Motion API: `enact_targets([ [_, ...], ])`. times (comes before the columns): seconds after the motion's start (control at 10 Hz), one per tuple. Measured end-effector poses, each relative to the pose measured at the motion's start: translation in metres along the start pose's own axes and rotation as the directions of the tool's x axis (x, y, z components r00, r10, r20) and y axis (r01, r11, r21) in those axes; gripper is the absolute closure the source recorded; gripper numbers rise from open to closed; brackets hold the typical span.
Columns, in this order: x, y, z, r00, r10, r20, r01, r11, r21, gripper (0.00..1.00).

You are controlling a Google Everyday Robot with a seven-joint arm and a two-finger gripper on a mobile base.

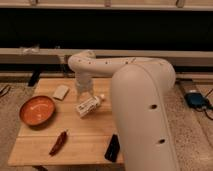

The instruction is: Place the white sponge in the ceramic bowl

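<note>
The sponge (61,91) lies flat on the table (85,136), far-left part of the top, near the back edge. It's a small pale block w/ rounded corners. Nothing is touching it and it isn't in the bowl.

The bowl (37,111) sits at approx. 7 o'clock from the sponge, close but w/ a strip of bare wood between them. It's orange-red inside w/ a dark rim, and looks empty.

At approx. 3 o'clock from the sponge the gripper (84,91) hangs down over the table, near the sponge but apart from it. Can't tell whether it's open or closed, or if it holds anything. Just below it, approx. 4 o'clock from the sponge, a white bottle (90,105) w/ a label lies on its side, cap end pointing to approx. 2 o'clock. The gripper looks to be right over the bottle's back end; can't say if they touch.

The arm (145,100) is big and white. It fills the right side of the view, bends at the back of the table and drops to the gripper.

Nearer the front of the table, at approx. 6 o'clock from the sponge, lies a thin red thing (58,142), prob. a chili. At the front edge, approx. 5 o'clock, is a flat black thing (113,148), partly behind the arm.
</note>
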Motion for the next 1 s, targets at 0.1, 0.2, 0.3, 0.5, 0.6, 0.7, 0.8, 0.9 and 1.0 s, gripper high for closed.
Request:
enact_targets([
  [0.1, -0.014, 0.005, 0.001, 1.0, 0.004, 0.02, -0.004, 1.0, -0.003, 0.35],
  [0.2, -0.03, 0.012, 0.002, 0.999, 0.009, 0.043, -0.009, 1.0, -0.011, 0.35],
  [0.3, -0.042, 0.016, 0.003, 0.998, 0.012, 0.058, -0.011, 1.0, -0.015, 0.35],
  [0.5, -0.07, 0.038, 0.002, 0.996, -0.006, 0.094, 0.008, 1.0, -0.019, 0.35],
  [0.6, -0.083, 0.053, 0.003, 0.994, -0.025, 0.107, 0.026, 1.0, -0.016, 0.35],
  [0.7, -0.094, 0.068, 0.004, 0.992, -0.04, 0.116, 0.042, 0.999, -0.012, 0.35],
  [0.8, -0.104, 0.079, 0.004, 0.991, -0.051, 0.125, 0.053, 0.999, -0.012, 0.35],
  [0.9, -0.112, 0.088, 0.006, 0.99, -0.057, 0.128, 0.06, 0.998, -0.02, 0.35],
  [1.0, -0.123, 0.099, 0.008, 0.989, -0.062, 0.135, 0.067, 0.997, -0.033, 0.35],
])
